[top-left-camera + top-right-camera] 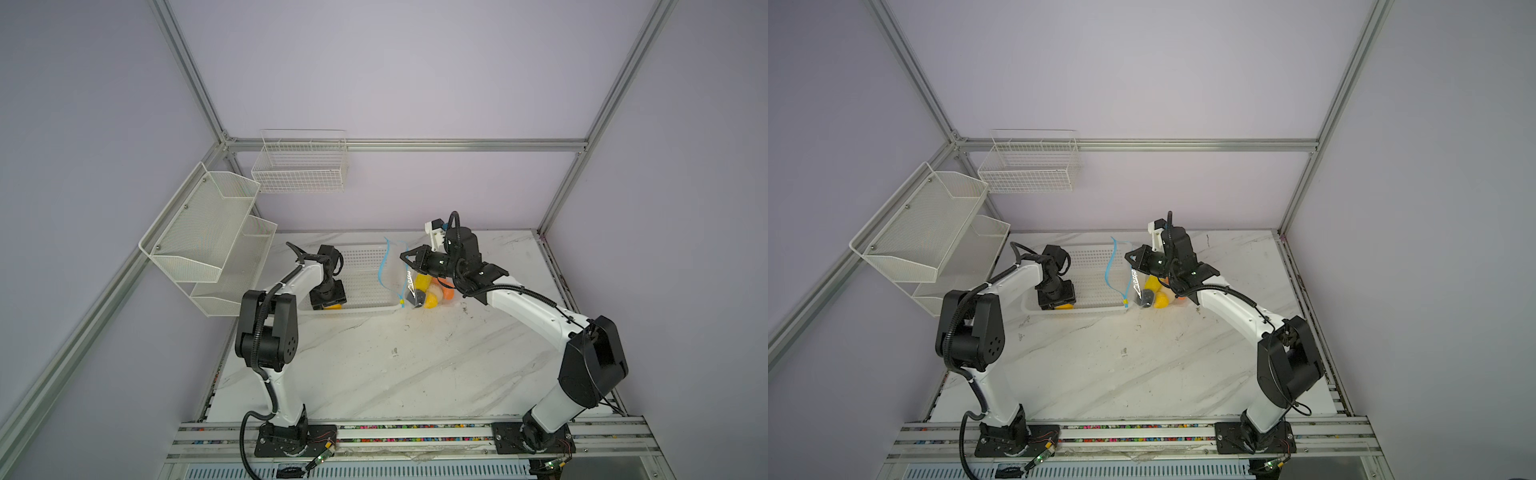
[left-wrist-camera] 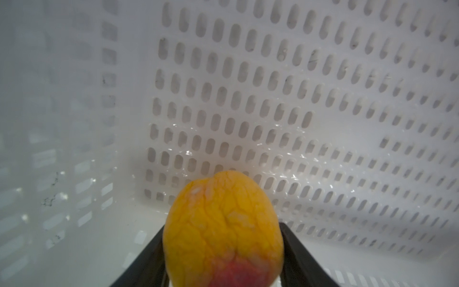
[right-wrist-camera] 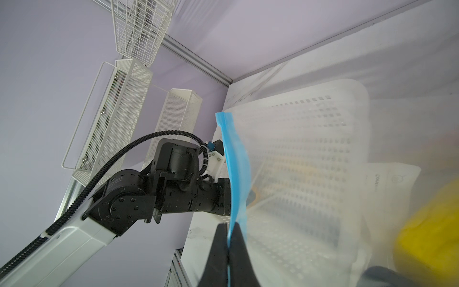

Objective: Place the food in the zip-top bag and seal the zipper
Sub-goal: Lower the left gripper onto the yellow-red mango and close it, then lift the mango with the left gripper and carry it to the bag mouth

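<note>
One yellow-orange toy fruit (image 2: 223,213) sits in the perforated basket (image 1: 365,270), far left on the counter (image 1: 395,365), between the fingers of the down-pointing left tool (image 2: 222,229); whether it grips is unclear. About four foods (image 1: 430,301) lie in the zip-top bag (image 1: 409,282) alongside; the right tool (image 3: 228,228), pointing left, pinches its zipper (image 3: 236,161).

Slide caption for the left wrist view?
Left claw flanks a yellow-orange toy fruit inside the white perforated basket.
</note>
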Robot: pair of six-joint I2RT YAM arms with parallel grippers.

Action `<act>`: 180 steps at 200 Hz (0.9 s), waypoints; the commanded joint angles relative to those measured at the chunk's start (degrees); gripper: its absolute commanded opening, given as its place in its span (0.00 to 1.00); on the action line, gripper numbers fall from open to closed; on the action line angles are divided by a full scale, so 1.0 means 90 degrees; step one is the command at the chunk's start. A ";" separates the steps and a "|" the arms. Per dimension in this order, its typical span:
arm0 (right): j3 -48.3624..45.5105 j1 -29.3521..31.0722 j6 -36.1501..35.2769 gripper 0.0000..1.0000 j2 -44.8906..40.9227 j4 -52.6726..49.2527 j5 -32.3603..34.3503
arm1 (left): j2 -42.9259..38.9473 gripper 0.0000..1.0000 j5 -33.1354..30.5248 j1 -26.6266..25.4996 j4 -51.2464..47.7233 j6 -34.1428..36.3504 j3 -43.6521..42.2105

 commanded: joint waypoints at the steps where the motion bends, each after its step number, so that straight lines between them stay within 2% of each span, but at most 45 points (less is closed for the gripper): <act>1: 0.0005 0.0060 0.0042 0.00 -0.0074 0.0120 0.0071 | -0.0294 0.58 0.0157 -0.0011 0.0059 -0.0037 -0.0142; 180: -0.0078 0.0060 0.0047 0.00 -0.0139 0.0101 0.0169 | -0.0994 0.53 0.0824 -0.0011 0.0044 -0.0086 -0.0030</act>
